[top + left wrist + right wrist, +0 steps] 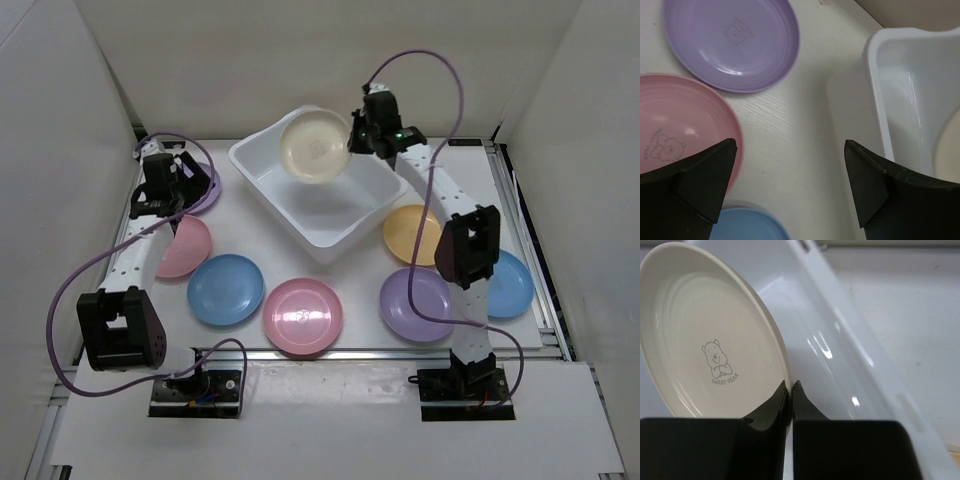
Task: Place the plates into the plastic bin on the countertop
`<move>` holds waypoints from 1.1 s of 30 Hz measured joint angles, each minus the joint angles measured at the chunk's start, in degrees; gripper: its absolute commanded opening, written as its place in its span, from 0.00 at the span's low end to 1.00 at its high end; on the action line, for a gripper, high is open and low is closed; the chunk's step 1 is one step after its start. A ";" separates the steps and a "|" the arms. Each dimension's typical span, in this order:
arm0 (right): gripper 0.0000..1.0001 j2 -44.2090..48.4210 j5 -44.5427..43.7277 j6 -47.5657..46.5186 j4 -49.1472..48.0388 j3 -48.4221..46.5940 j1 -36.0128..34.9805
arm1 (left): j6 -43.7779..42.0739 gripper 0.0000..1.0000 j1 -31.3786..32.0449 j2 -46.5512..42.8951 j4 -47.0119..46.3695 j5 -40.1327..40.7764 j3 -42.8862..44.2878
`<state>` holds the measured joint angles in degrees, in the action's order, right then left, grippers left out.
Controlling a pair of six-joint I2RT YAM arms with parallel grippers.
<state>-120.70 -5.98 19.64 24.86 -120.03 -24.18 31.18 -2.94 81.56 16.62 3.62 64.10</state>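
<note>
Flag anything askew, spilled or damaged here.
Only the plastic bin: it sits diagonal to the countertop edges. The cream plate hangs tilted on edge over it, but the right pincer is pinching its rim, so that's deliberate. No spills or damage visible.

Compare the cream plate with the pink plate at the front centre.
The cream plate is tilted on edge above the plastic bin; the pink plate lies flat on the countertop. The cream plate is pinched at its rim by the right gripper; the pink plate is untouched. Both are round, rimmed and seemingly one size.
</note>
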 measured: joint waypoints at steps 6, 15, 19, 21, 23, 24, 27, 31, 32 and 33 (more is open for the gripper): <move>0.00 -10.86 -1.07 -0.22 3.98 -2.56 -4.44 | 1.95 1.00 -3.02 -1.86 0.55 3.28 -0.50; 0.21 -14.75 -2.05 2.29 7.15 -2.32 -4.68 | 7.87 0.99 -7.48 -5.27 3.34 9.57 -6.32; 0.58 -14.75 -1.97 2.78 7.65 -2.34 -4.55 | 10.14 0.99 -10.69 -5.11 5.62 12.92 -8.20; 0.78 -14.73 -1.73 2.38 7.65 -2.34 -4.55 | 11.15 0.99 -12.70 -4.63 6.86 13.92 -8.72; 0.93 -14.64 -1.33 1.46 7.87 -2.43 -4.55 | 11.98 1.00 -15.52 -3.63 7.39 13.99 -9.40; 0.97 -14.40 -1.16 1.20 7.89 -2.47 -4.55 | 12.41 1.00 -16.98 -2.93 7.50 13.90 -9.90; 0.99 -13.03 0.48 -0.42 8.41 -3.23 -4.55 | 13.03 0.99 -20.33 -0.26 7.78 13.20 -11.28; 0.99 -9.62 3.67 -1.75 8.44 -6.25 -4.20 | 12.96 0.96 -21.00 3.17 7.76 12.02 -12.41; 0.99 -8.13 4.68 -1.86 8.37 -6.73 -4.02 | 12.85 0.95 -21.00 3.76 7.67 11.91 -12.68; 0.99 -6.45 5.99 -1.84 8.15 -6.93 -3.67 | 12.83 0.93 -21.00 4.26 7.56 11.80 -13.07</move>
<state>-127.15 0.01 17.80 33.01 -126.96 -27.86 44.01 -23.94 85.82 24.18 15.42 51.03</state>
